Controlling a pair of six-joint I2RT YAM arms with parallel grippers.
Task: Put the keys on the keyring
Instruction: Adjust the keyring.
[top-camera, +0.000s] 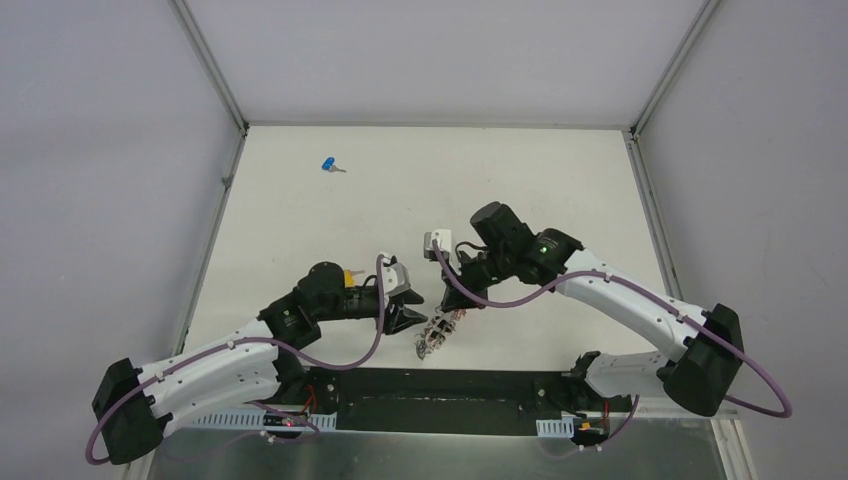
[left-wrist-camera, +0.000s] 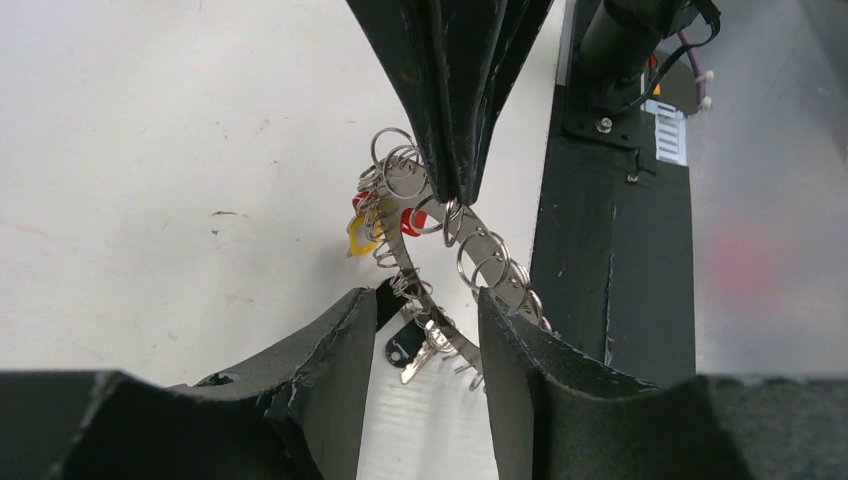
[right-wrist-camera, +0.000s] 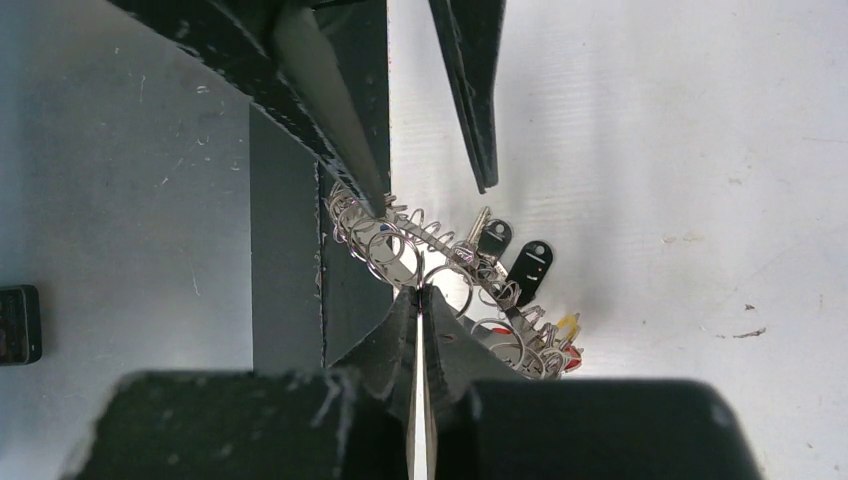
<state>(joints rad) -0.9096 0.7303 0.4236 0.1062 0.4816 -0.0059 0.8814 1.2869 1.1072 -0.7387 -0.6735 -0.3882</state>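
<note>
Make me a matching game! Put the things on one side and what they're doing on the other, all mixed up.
Things:
1. blue key
2. left hand
3. right hand
4. keyring

States:
A. pinched shut on the keyring
B. lying alone, far back on the table
C. between the two hands
D. fingers apart, just short of the keyring

Pairs: 1-B, 2-D, 3-A, 4-C

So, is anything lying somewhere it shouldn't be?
Two things: a blue-headed key lies alone far up the table, well away from the keyring, and a yellow-headed key lies loose by the left arm. The right gripper pinches the keyring at the near edge, and the left gripper is open beside it. Nothing looks spilled or broken.
</note>
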